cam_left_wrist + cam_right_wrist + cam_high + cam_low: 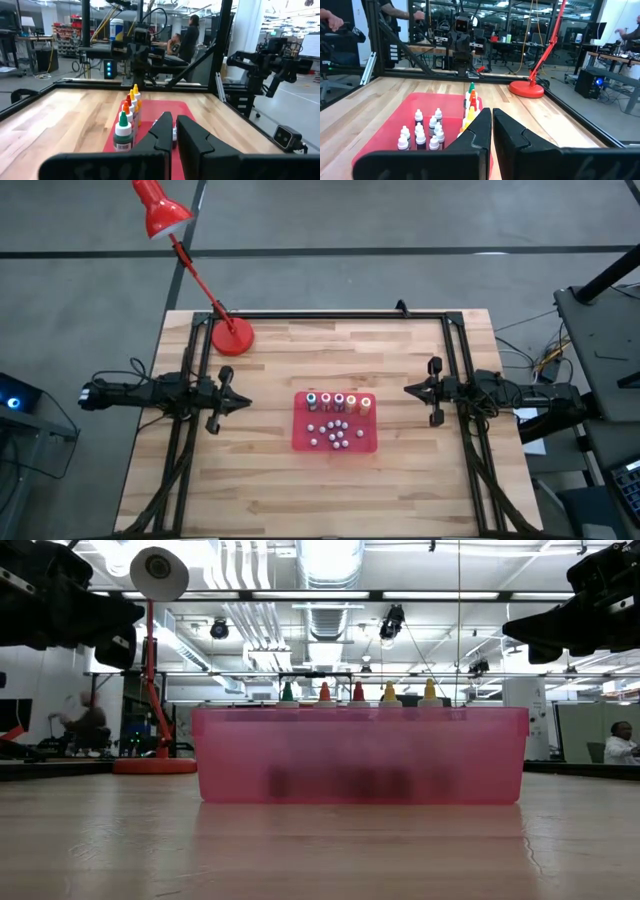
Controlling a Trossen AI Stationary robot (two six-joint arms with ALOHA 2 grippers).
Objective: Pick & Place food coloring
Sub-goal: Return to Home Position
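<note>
Food coloring bottles (338, 402) upright, row along pink container's (372, 443) far wall

The tray (303, 443) is sitting on the middle of the table (420, 480). Five bottles (338, 401) are standing in a row along its far side, with vials (335, 433) clustering before them. The lamp (232, 337) is standing behind-left. The left gripper (247, 402) is hanging left of the tray and the right gripper (407, 389) right of it, both apart from it.

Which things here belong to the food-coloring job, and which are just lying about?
Job: five tall coloured bottles, small white-capped bottles, pink container holding them, left gripper and right gripper parked at the sides.
Just there: red desk lamp.
</note>
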